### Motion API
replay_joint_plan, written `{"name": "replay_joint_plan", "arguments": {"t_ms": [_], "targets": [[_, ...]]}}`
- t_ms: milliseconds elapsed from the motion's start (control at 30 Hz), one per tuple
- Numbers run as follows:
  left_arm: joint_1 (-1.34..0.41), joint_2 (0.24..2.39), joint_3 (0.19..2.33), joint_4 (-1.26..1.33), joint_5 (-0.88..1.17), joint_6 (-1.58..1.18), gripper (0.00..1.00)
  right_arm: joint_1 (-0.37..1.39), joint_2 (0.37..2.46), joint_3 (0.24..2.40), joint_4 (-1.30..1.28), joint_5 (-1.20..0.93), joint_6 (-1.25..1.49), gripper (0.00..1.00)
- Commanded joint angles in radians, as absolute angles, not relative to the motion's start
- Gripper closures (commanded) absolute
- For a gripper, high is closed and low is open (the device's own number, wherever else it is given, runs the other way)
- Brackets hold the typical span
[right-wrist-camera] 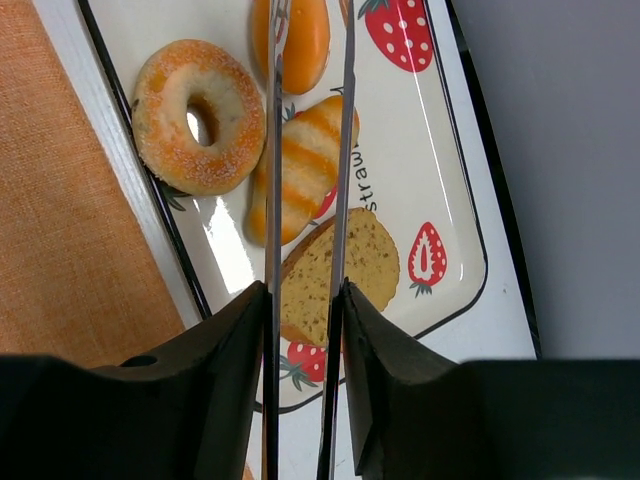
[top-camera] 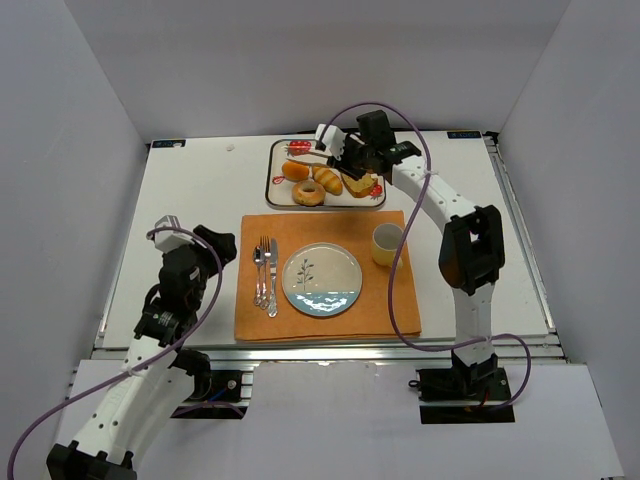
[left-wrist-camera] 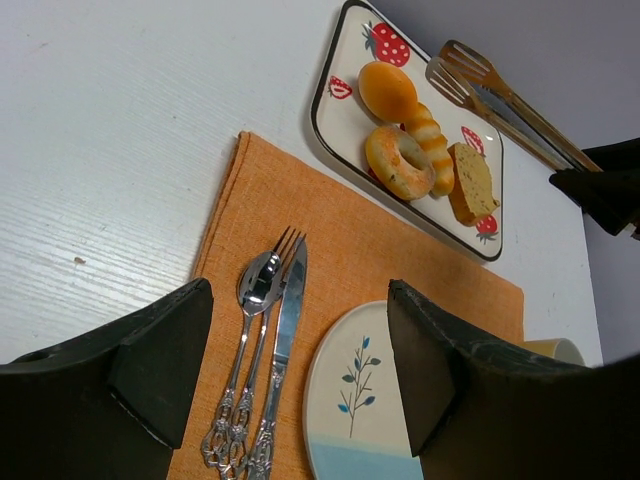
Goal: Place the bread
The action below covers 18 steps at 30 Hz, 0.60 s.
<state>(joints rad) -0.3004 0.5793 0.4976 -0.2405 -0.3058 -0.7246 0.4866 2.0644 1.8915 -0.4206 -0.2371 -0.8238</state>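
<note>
We see a robotics lab cell, not a home: plain white panels [top-camera: 60,180] box in a white table [top-camera: 190,210], two robot arms [top-camera: 468,250] are bolted at its metal rail [top-camera: 330,350], and a purple cable [top-camera: 395,290] trails across.

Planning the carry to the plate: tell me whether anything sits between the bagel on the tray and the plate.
Nothing visible blocks it. Between the bagel and the plate there is only the rim of the tray and bare orange placemat. The cutlery lies left of the plate, the cup right, both off the line.
</note>
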Motion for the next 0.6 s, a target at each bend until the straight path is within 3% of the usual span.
{"name": "replay_joint_plan", "arguments": {"t_ms": [0, 567], "targets": [[-0.298, 0.572, 0.489, -0.261, -0.324, -0.738, 0.2, 0.486, 2.085, 1.956, -0.405, -0.232, -0.836, 0.59], [-0.298, 0.623, 0.503, -0.235, -0.33, -0.735, 0.2, 0.491, 2.168, 1.99, -0.391, -0.225, -0.842, 0.53]]}}
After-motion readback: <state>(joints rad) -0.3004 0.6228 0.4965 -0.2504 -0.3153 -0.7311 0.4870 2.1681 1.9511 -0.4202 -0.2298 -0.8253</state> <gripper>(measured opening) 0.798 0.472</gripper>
